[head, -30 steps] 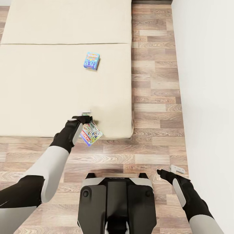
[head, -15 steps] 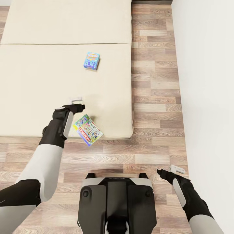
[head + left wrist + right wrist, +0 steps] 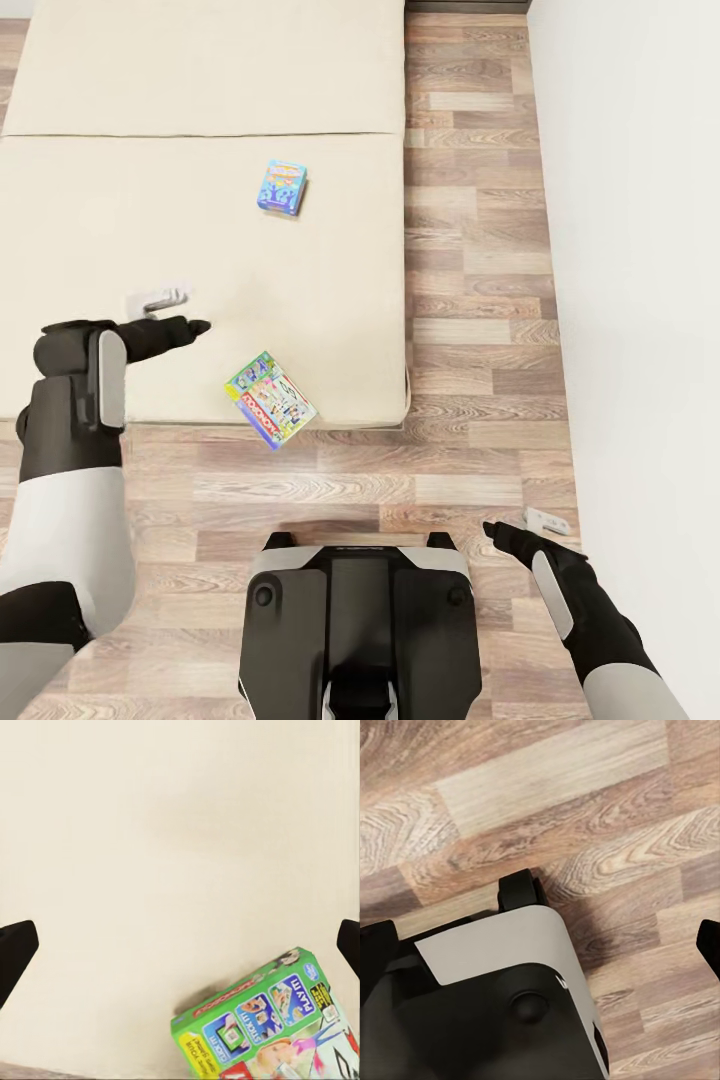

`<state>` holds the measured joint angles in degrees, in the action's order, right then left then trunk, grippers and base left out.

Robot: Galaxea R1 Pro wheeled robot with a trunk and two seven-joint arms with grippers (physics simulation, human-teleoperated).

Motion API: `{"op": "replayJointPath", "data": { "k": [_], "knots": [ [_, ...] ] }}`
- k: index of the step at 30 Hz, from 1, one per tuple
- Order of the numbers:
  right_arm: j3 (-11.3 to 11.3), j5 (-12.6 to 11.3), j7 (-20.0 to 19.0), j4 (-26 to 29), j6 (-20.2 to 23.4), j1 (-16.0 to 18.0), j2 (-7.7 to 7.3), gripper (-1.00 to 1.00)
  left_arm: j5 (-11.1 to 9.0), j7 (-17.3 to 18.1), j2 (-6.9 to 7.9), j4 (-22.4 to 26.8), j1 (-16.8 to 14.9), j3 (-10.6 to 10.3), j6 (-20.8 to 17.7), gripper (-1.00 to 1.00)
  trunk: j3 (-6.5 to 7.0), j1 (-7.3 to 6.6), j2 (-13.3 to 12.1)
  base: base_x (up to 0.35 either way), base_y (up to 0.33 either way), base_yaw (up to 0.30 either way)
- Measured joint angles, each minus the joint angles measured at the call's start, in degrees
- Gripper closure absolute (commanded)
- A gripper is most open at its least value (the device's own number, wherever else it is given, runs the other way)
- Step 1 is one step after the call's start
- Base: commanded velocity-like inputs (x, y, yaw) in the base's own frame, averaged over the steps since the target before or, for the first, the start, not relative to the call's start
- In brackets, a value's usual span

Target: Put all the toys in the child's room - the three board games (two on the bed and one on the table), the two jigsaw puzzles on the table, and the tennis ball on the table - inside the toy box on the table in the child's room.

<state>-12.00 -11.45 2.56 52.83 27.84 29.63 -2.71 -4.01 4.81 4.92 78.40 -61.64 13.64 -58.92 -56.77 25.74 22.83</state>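
1. At bed [image 3: 120,230] front edge: Monopoly board game [image 3: 270,399], near its right corner.
2. Blue board game [image 3: 282,187] mid-bed.
3. Left tool [image 3: 172,310] spread wide, empty.
4. Right tool [image 3: 528,524] apart, empty, above floor [image 3: 470,300].

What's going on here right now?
The robot faces the bed. Two board games lie on it: one hanging over the near edge, a blue one further up. The left gripper hovers open over the mattress beside the near game, holding nothing. The right gripper hangs open over the floor.
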Motion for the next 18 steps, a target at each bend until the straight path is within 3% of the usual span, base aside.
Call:
{"op": "replayJointPath", "data": {
  "k": [1, 2, 10, 11, 15, 16, 18],
  "knots": [
    [-0.01, -0.06, -0.05, 0.00, 0.02, 0.00, 0.00, -1.00, -0.31, 1.97, 0.95, 0.31, 0.77, 0.49, -0.31, -1.00, 0.00, 0.00, 0.00, 0.000, 0.000, 0.000],
    [-0.01, -0.20, -0.12, 0.00, 0.05, -0.04, -0.02, -1.00, -0.42, 5.67, 2.88, 0.71, 2.29, 1.13, -0.70, -1.00, 0.00, 0.00, 0.00, 0.000, 0.000, 0.000],
    [-0.04, -0.59, -0.28, 0.06, 0.09, -0.09, -0.09, -1.00, -1.18, 21.98, 11.22, 1.30, 10.55, 2.70, -0.60, -1.00, 0.00, 0.00, 0.00, 0.000, 0.000, 0.000],
    [-0.06, -0.65, -0.30, 0.06, 0.09, -0.09, -0.09, -1.00, -1.23, 27.01, 13.14, 1.33, 12.83, 3.58, -0.50, -1.00, 0.00, -0.01, 0.00, 0.000, 0.000, 0.000],
    [-0.05, -0.74, -0.33, 0.15, 0.10, -0.10, -0.05, -1.00, -2.05, 38.73, 16.78, 1.33, 17.87, 6.98, -0.59, -1.00, 0.00, 0.00, 0.00, 0.000, 0.000, 0.000],
    [-0.04, -0.78, -0.36, 0.22, 0.10, -0.10, -0.04, -1.00, -2.06, 44.98, 18.12, 1.32, 20.46, 9.07, -0.55, -1.00, 0.00, -0.01, 0.00, 0.000, 0.000, 0.000],
    [-0.03, -0.79, -0.42, 0.32, 0.10, -0.10, -0.03, -1.00, -2.23, 51.41, 19.09, 1.32, 23.35, 11.46, -0.67, -1.00, 0.02, 0.00, 0.00, 0.000, 0.000, 0.000]
  ]
}}
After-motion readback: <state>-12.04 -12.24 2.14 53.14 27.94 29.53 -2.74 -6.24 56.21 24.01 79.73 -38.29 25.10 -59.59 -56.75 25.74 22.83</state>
